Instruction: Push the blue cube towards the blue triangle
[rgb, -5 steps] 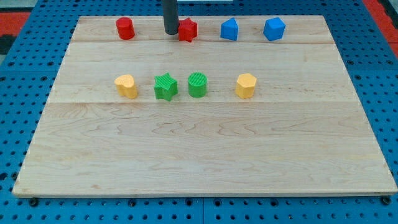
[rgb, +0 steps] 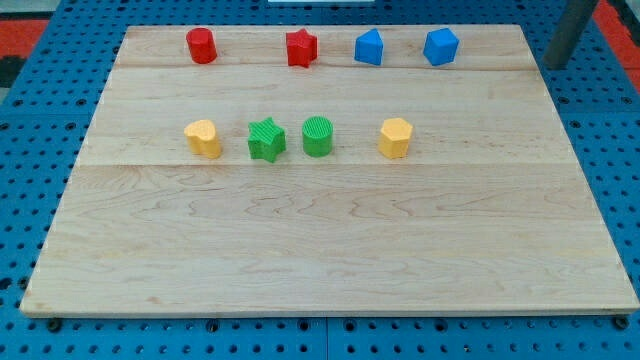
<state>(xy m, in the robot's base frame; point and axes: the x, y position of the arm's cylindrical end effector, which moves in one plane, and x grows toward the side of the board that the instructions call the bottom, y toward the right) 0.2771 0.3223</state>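
Note:
The blue cube (rgb: 441, 46) sits near the top right of the wooden board (rgb: 320, 250). The blue triangle-like block (rgb: 369, 47) sits a short way to its left in the same top row. My tip (rgb: 556, 64) is at the view's top right, off the board's right edge over the blue pegboard. It is well to the right of the blue cube and touches no block.
A red cylinder (rgb: 201, 45) and a red star (rgb: 301, 47) share the top row, left of the blue blocks. A middle row holds a yellow heart (rgb: 203, 138), a green star (rgb: 266, 139), a green cylinder (rgb: 317, 136) and a yellow hexagon (rgb: 395, 138).
My tip has moved from beside the red star's left side far to the right, past both blue blocks and off the board. No block has moved.

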